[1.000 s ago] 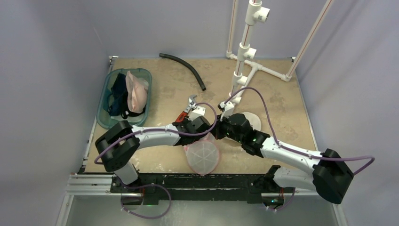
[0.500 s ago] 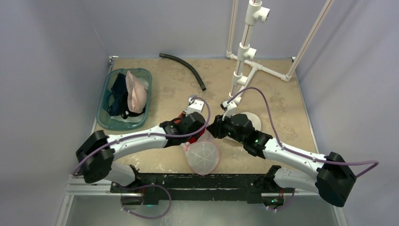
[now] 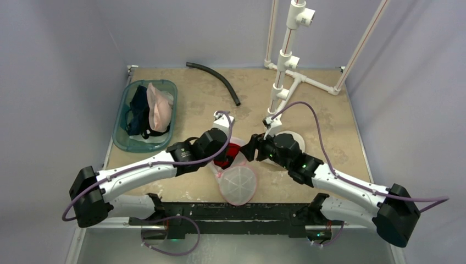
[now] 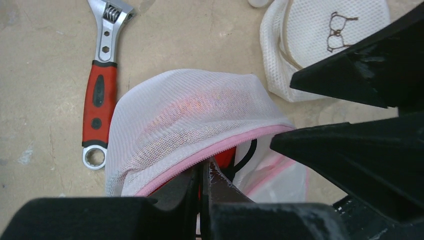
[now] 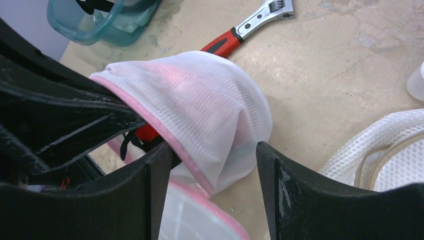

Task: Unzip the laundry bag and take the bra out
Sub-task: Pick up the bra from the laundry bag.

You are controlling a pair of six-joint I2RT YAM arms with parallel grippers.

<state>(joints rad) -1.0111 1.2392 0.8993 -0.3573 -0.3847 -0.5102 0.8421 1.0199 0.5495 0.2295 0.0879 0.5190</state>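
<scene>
Just beside the wrench, the laundry bag lies unzipped with the red bra inside its mouth (not yet out), the left gripper apparently clenched on it, the right gripper released astride the mesh.

Boxed in on three sides by plain lilac-grey walls, bare and unbroken, dimmer toward the left of the frame. Floored across the middle with a worn tan tabletop, scuffed and blotched with paler patches. Fitted at the upper right with a white pipe frame: upright post with chunky joints, thin red-striped rods slanting up beside it, feet resting on the far right part of the tabletop. Edged at the lower left with a silver metal rail. Lit softly and evenly from above, with only faint shadows.
</scene>
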